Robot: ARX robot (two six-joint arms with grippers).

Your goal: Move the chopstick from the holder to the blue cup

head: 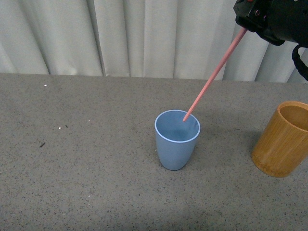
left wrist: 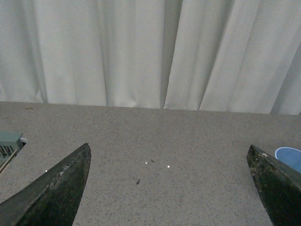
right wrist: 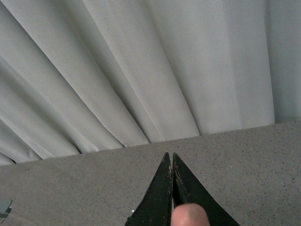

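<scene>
In the front view my right gripper (head: 247, 25) is high at the top right, shut on the upper end of a salmon-pink chopstick (head: 214, 74). The stick slants down to the left and its lower tip sits inside the mouth of the light-blue cup (head: 176, 142), which stands upright mid-table. The orange-brown bamboo holder (head: 283, 139) stands at the right edge and looks empty. In the right wrist view the shut gripper (right wrist: 171, 156) points at the table, with the stick's blurred pink end (right wrist: 190, 215) close to the lens. My left gripper (left wrist: 169, 150) is open and empty; the cup's rim (left wrist: 289, 155) shows beside its far finger.
The grey speckled tabletop (head: 86, 159) stretches left of the cup, with a few small specks (head: 42, 144). A white pleated curtain (head: 120, 33) hangs along the far edge. A pale grey-green object (left wrist: 8, 143) sits at the frame edge in the left wrist view.
</scene>
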